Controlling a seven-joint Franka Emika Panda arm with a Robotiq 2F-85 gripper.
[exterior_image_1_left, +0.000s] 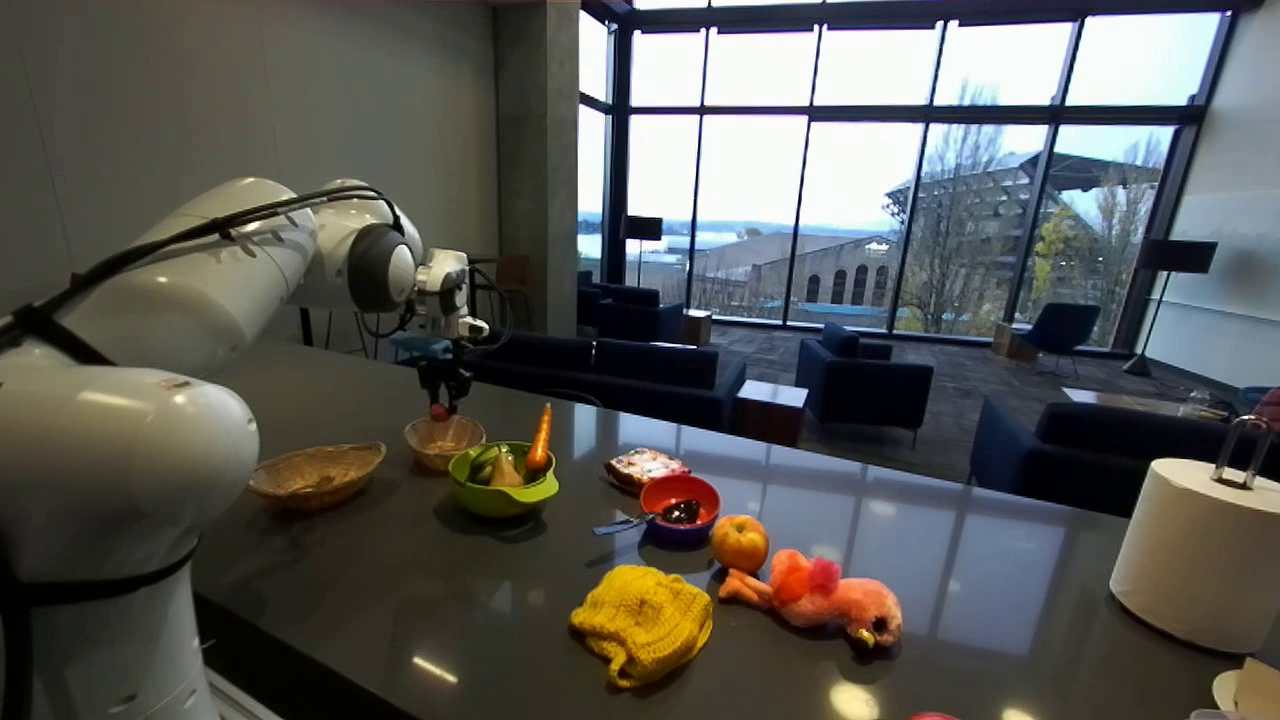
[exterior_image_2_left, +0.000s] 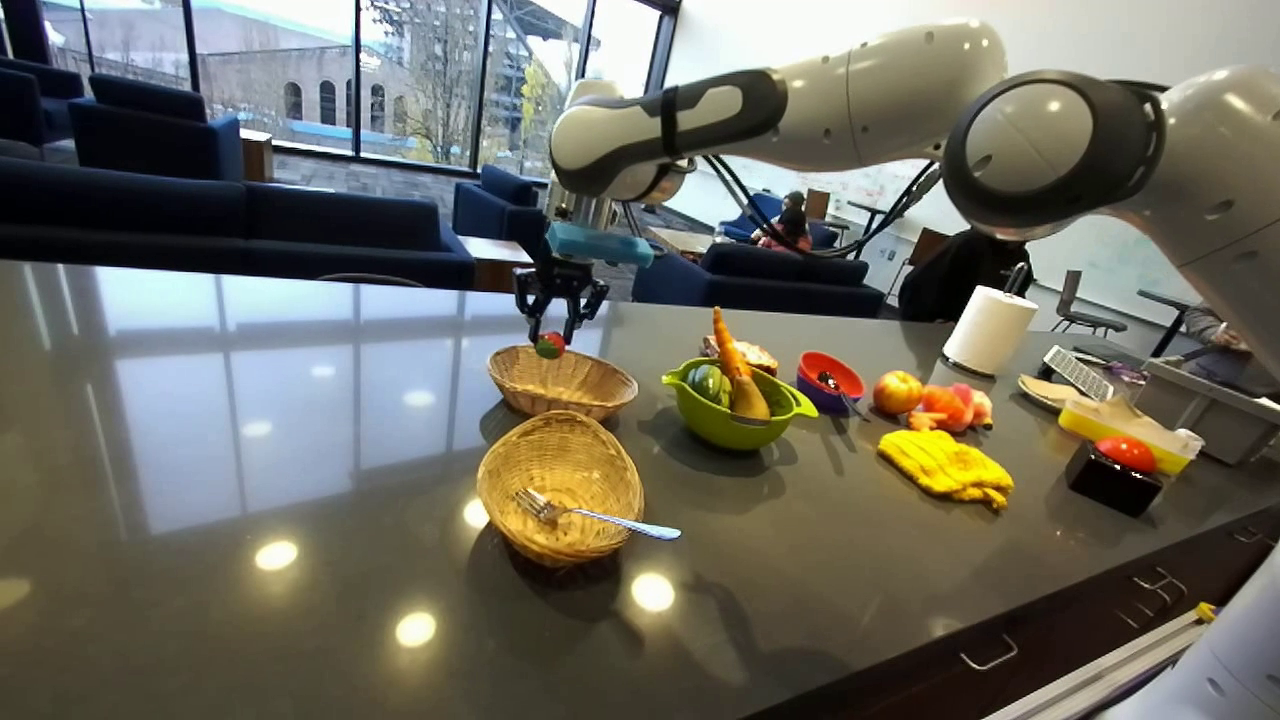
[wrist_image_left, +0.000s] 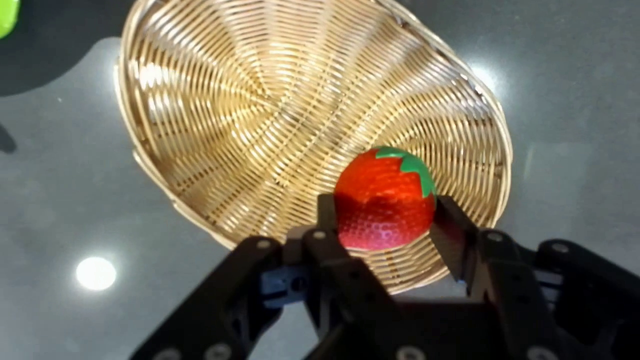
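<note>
Evidently, we have the claw (wrist_image_left: 386, 214) closed on a red strawberry (wrist_image_left: 385, 195), gripped from two sides. We place the strawberry over the oval wicker basket (wrist_image_left: 270, 115), toward one end; in both exterior views it appears against the far rim. How high it hangs above the weave, we cannot tell from the wrist view. Its green cap is plain there, while in an exterior view the strawberry (exterior_image_1_left: 440, 412) shows red only.

Nearby on the bench (exterior_image_2_left: 330, 620) we note a second wicker basket (exterior_image_2_left: 610, 470) with a fork (exterior_image_2_left: 600, 517) resting in it, handle over the rim; we make out the fork in only that exterior view. Both exterior views give us a green bowl (exterior_image_1_left: 505, 500) holding a carrot (exterior_image_1_left: 541, 440), a pear (exterior_image_1_left: 506, 470) and a striped gourd (exterior_image_2_left: 710, 385); the wrist view catches just a green scrap at its upper left corner. In an exterior view we see the beak of a pink plush toy (exterior_image_1_left: 830, 600); in an exterior view, a black box (exterior_image_2_left: 1112, 487) with a red dome (exterior_image_2_left: 1127, 454).
</note>
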